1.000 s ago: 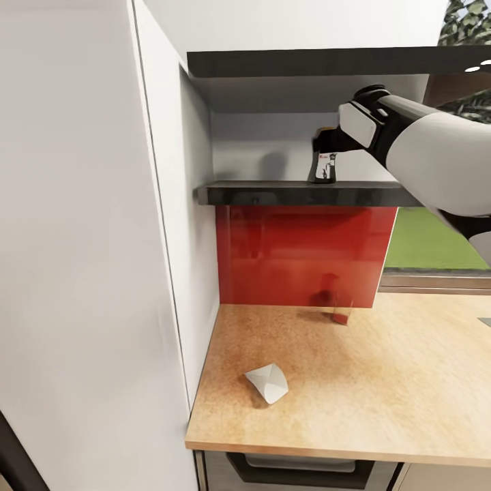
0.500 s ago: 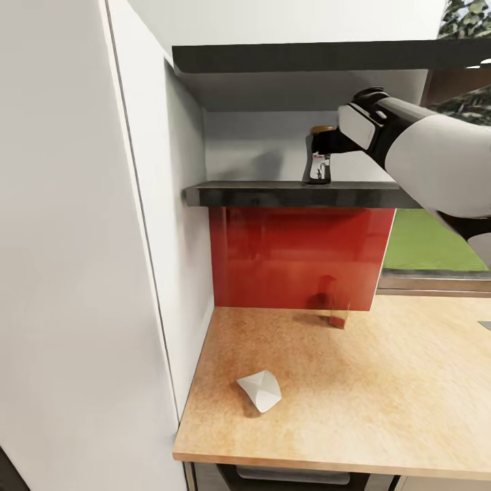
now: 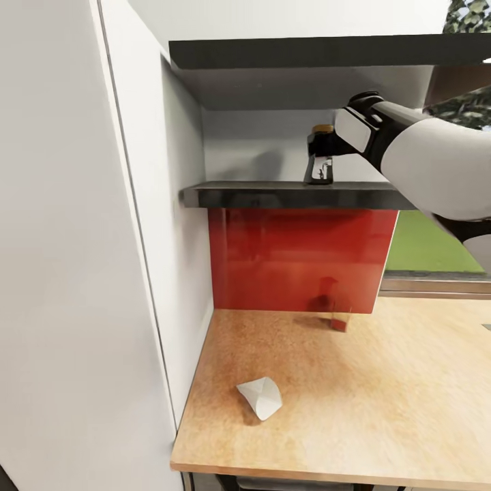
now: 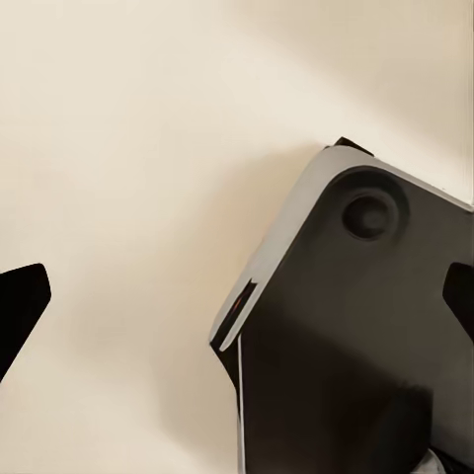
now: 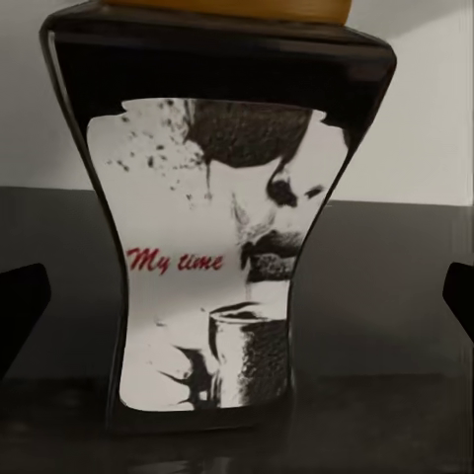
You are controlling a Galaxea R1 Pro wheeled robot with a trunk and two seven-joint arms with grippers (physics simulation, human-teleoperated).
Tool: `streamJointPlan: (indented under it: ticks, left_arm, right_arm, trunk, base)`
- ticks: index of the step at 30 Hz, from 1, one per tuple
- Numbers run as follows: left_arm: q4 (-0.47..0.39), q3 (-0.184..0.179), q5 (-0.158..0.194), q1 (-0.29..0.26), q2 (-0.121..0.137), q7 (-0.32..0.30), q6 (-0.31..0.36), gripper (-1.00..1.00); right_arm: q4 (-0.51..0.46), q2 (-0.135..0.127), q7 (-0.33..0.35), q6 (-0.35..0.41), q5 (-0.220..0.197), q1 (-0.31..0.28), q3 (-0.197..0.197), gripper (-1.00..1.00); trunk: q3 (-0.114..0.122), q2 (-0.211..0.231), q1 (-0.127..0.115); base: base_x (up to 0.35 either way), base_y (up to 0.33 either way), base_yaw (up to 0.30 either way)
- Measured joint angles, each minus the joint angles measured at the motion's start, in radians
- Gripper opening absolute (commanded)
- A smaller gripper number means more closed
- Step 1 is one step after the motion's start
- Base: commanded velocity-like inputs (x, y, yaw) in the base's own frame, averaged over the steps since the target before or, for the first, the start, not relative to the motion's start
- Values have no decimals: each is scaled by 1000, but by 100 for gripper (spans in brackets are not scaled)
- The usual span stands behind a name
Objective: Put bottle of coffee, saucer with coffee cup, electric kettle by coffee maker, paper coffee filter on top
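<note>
Step in hand: fetching the bottle of coffee from the kitchen shelf. Bottle stands upright on the lower shelf board, gold cap up, white label facing the right wrist camera

Right gripper is at the bottle, level with its body. Right wrist view: bottle sits centred between the two dark fingertips, which are spread wide and well clear of its sides. No grasp yet

Left gripper: fingertips also spread, nothing between them; a grey-and-dark robot part lies ahead of it

Paper coffee filter lies on the countertop near the white side panel, not yet placed

Next move, as judged: close the fingers on the bottle's narrow waist, lift clear of the board, withdraw under the upper shelf without tipping
</note>
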Motion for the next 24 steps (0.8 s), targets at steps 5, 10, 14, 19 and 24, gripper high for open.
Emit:
streamJointPlan:
  ticks: [5,10,14,19,24]
  left_arm:
    - [0,0,0,0,1,0,0,100]
    - [0,0,0,0,1,0,-1,100]
    - [0,0,0,0,1,0,-2,100]
    - [0,0,0,0,1,0,-1,100]
    - [-1,0,-1,0,1,0,-1,100]
  right_arm:
    - [0,-3,2,-1,-13,1,0,100]
    - [0,-2,2,-1,-32,2,0,100]
    - [0,-2,2,0,-34,2,0,100]
    - [0,-2,2,0,-34,2,0,100]
    - [0,-2,2,0,-35,3,0,100]
  trunk:
    - [0,0,0]
    - [0,0,0]
    - [0,0,0]
    - [0,0,0]
    - [0,0,0]
  base:
    - [94,0,0]
    - [9,0,0]
    - [2,0,0]
    - [86,0,0]
    - [258,0,0]
